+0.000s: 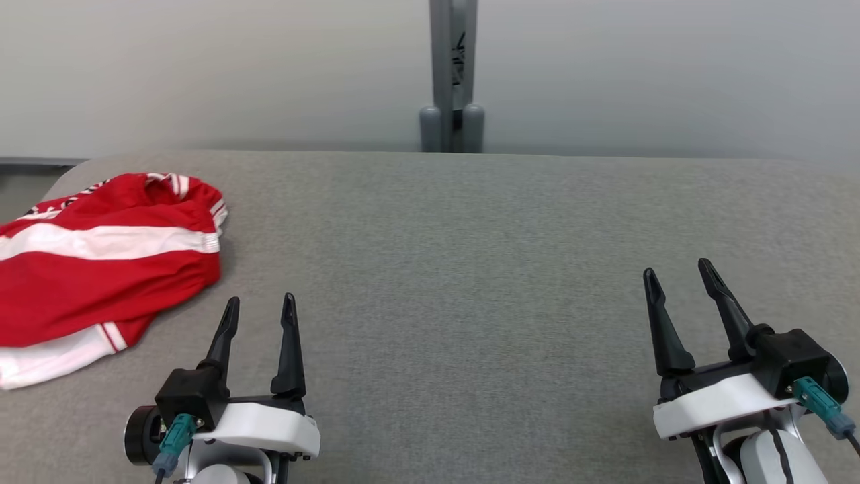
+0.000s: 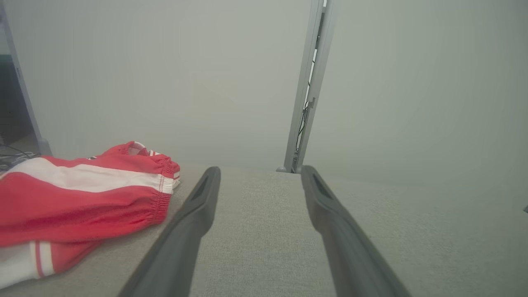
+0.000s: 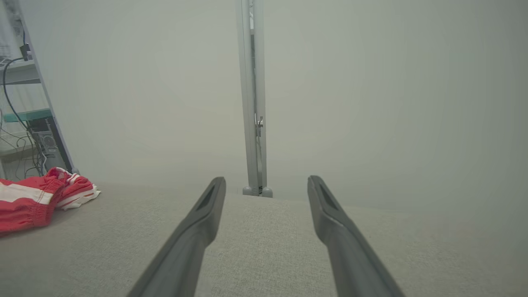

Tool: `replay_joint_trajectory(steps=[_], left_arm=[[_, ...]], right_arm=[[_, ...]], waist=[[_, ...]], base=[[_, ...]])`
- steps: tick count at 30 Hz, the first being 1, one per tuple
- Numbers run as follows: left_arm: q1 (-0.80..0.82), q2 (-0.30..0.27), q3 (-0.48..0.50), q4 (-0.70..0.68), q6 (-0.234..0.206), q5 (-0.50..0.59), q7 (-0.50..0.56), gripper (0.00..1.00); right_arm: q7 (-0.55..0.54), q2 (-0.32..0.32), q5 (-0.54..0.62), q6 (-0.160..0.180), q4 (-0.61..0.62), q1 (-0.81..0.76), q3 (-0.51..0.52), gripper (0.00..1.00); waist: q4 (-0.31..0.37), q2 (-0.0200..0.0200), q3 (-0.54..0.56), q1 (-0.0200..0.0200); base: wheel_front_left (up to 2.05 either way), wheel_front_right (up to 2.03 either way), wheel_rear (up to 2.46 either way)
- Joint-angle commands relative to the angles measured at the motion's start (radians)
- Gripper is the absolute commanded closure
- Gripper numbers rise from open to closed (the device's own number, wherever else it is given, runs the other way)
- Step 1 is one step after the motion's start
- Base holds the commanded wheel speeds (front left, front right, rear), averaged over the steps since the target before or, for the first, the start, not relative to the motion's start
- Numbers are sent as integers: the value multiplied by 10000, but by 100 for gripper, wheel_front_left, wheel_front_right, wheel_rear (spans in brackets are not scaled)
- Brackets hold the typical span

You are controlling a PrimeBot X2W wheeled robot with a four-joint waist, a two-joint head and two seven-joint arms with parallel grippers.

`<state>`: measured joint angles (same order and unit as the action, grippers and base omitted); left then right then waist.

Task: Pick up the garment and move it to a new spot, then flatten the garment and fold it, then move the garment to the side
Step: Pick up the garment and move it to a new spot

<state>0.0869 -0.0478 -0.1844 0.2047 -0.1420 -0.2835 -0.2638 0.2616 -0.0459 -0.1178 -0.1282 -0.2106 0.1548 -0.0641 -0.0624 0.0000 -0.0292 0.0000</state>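
The garment (image 1: 101,269) is a red piece with white stripes, lying crumpled at the left edge of the grey padded table (image 1: 470,269). It also shows at the left in the left wrist view as the garment (image 2: 78,198) and far left in the right wrist view as the garment (image 3: 37,196). My left gripper (image 1: 261,310) hovers low near the table's front, open and empty, just right of the garment. My right gripper (image 1: 678,277) stands open and empty at the front right, far from the cloth.
A grey upright post (image 1: 451,81) stands behind the table's far edge at the middle, against a pale wall. A shelf with cables (image 3: 24,119) sits beyond the table's left end. The grey table surface stretches wide between the two grippers.
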Motion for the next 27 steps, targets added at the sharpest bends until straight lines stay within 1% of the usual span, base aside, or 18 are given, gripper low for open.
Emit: replay_joint_trajectory(steps=[1,15,20,22,27], left_arm=[[90,-44,44,-68,24,-23,-19,0],[-198,-44,399,-292,94,34,-18,0],[-423,-42,577,-296,171,125,-16,0],[-518,-44,638,-139,250,-117,-16,0],[-544,-44,835,12,440,-248,-17,0]], right_arm=[[45,-84,-97,-36,61,-4,21,0],[45,-83,-421,-36,126,-210,-440,0],[45,-83,-561,-36,137,-373,-533,0],[45,-81,-637,-36,103,-424,-560,0],[45,-83,-798,-36,136,-406,-617,0]], waist=[[-376,0,-88,0],[-2990,0,23,0],[-3720,0,231,0],[-3961,0,308,0],[-4376,0,381,0]], base=[[0,0,0],[0,0,0],[0,0,0],[0,0,0],[0,0,0]])
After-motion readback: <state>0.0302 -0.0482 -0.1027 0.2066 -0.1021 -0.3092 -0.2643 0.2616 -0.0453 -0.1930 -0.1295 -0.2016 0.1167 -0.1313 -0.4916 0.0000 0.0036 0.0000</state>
